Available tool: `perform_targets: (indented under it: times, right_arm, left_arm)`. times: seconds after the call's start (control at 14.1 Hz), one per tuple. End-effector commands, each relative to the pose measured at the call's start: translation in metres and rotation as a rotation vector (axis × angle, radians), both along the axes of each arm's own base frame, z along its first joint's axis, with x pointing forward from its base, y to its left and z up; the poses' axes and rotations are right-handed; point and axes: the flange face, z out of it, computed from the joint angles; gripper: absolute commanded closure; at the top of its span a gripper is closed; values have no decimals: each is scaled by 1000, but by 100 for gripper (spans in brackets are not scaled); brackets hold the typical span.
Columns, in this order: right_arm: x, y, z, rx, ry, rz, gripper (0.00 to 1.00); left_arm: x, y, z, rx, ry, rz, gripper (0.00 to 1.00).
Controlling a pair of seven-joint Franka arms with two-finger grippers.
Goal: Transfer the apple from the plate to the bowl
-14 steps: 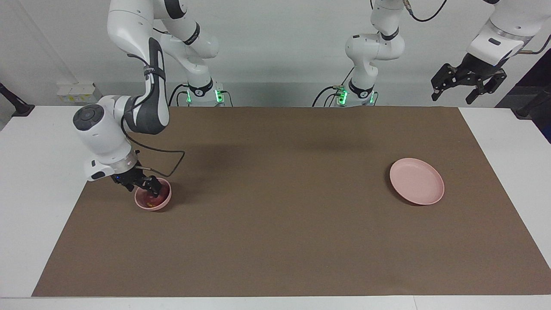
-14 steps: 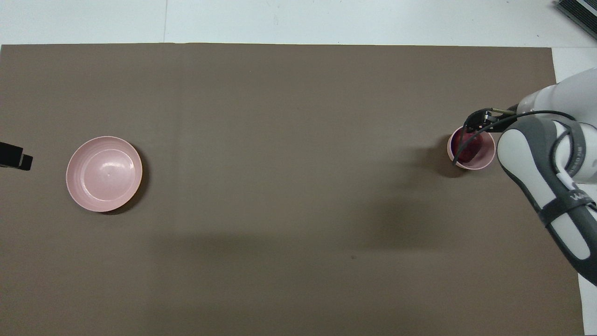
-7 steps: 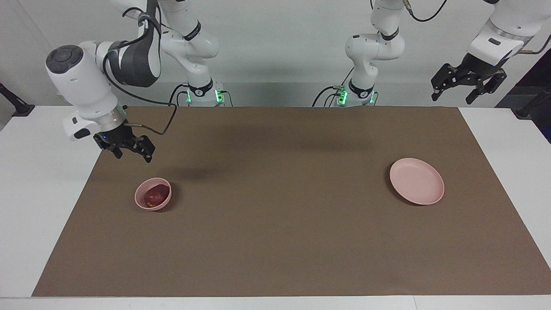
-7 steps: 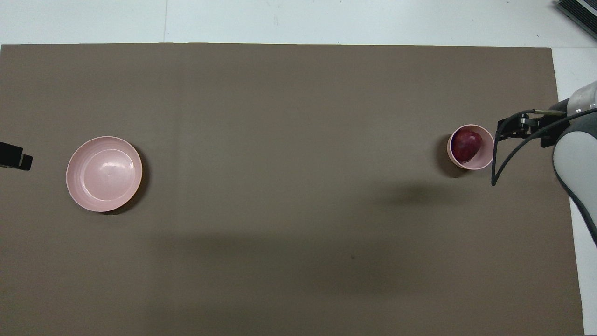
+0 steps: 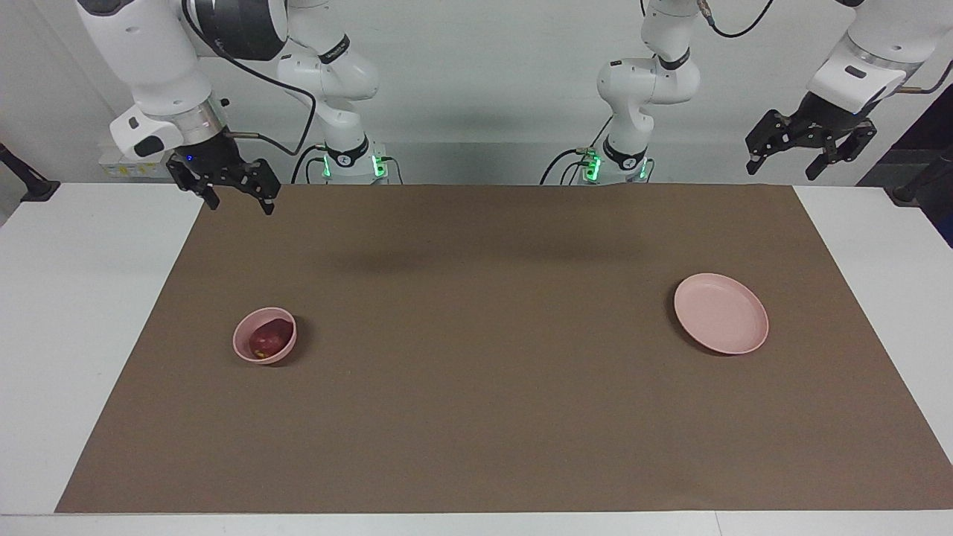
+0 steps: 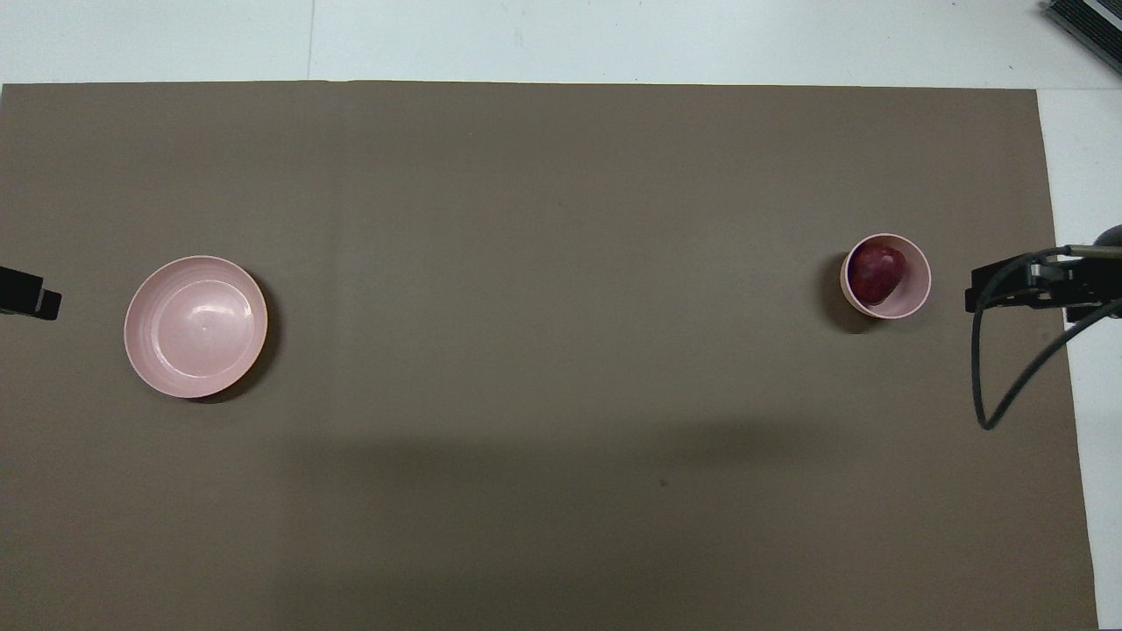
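Note:
The dark red apple point(image 5: 269, 336) lies in the small pink bowl point(image 5: 243, 347) toward the right arm's end of the table. It also shows in the overhead view, apple point(image 6: 878, 270) inside bowl point(image 6: 921, 289). The flat pink plate point(image 5: 721, 313) sits bare toward the left arm's end, and appears in the overhead view point(image 6: 195, 326). My right gripper point(image 5: 240, 205) is open and empty, raised high over the mat's edge and well clear of the bowl; it shows in the overhead view point(image 6: 1017, 291). My left gripper point(image 5: 782, 173) is open and waits high over the table's end; its tip appears in the overhead view point(image 6: 31, 298).
A brown mat point(image 5: 476, 417) covers most of the white table point(image 5: 67, 298). The right arm's black cable point(image 6: 990, 394) hangs over the mat's edge beside the bowl.
My right gripper has let go of the apple in the bowl, then risen and drawn back toward the robots. The left arm has not moved.

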Motion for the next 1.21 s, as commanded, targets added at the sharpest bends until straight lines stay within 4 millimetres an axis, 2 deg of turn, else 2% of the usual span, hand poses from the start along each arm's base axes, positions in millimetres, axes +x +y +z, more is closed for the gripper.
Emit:
perform_targets:
  times: [0.0,1.14]
  right_arm:
    - [-1,2,14,7,31,-22,0]
    - [-4,5,16,14,18,-20,0]
  left_arm:
    - [-4,4,5,8,0,8,0]
    - [-4,4,5,8,0,10,0]
